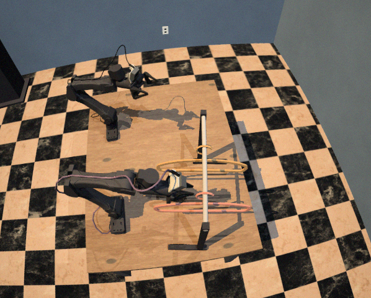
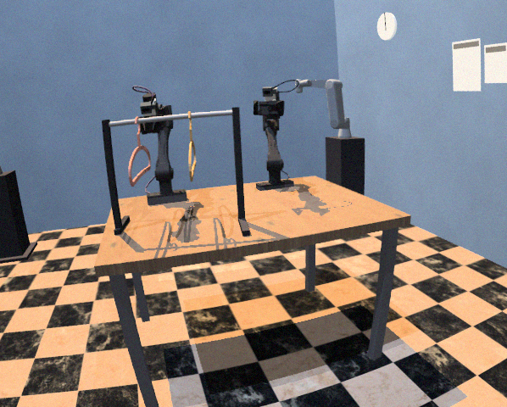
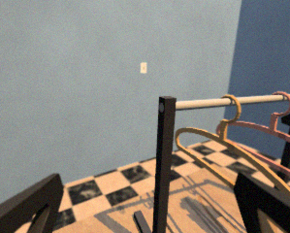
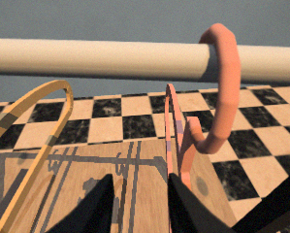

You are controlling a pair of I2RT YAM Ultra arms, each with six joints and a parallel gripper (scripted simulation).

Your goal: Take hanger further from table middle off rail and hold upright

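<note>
A pink hanger and a yellow hanger both hang on the white rail of the black rack. The pink one is nearer the rack's end; it also shows in the exterior view. My right gripper is at rail height just behind the pink hanger. In the right wrist view its fingers stand partly closed with a gap, and the pink hanger's neck lies at the inner edge of one finger, below its hook. My left gripper is wide open and empty, far from the rack.
The yellow hanger hangs close beside the right gripper. The rack's posts stand on flat feet on the table. The left wrist view shows one post and both hangers beyond it.
</note>
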